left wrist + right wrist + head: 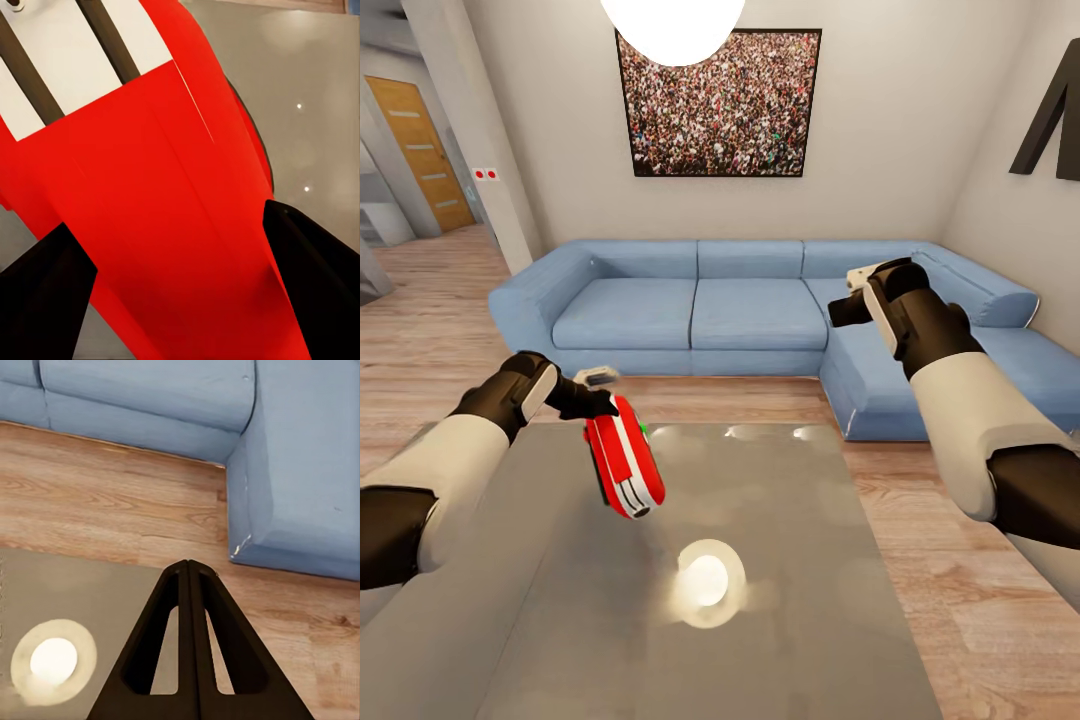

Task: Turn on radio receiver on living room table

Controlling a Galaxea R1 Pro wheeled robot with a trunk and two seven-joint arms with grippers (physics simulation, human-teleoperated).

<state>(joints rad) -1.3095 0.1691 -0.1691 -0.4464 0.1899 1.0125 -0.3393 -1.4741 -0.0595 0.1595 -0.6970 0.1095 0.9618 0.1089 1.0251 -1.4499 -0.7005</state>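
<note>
The red-and-white radio receiver [624,466] hangs tilted over the far left part of the glossy grey table [790,620], with a bit of green showing at its far edge. My left gripper [603,404] is shut on its upper end. In the left wrist view the red shell [172,195] sits between both black fingers [45,300], with the table top [315,112] behind it. I cannot tell whether the radio's lower end touches the table. My right gripper [842,303] is raised over the sofa's corner, shut and empty, its fingertips [189,566] pressed together.
A blue corner sofa [740,310] runs along the back wall and down the right side, with light wood floor [112,495] between it and the table. A crowd photo [718,100] hangs above. A lamp's reflection [707,580] glows on the table. A wooden door [425,150] stands far left.
</note>
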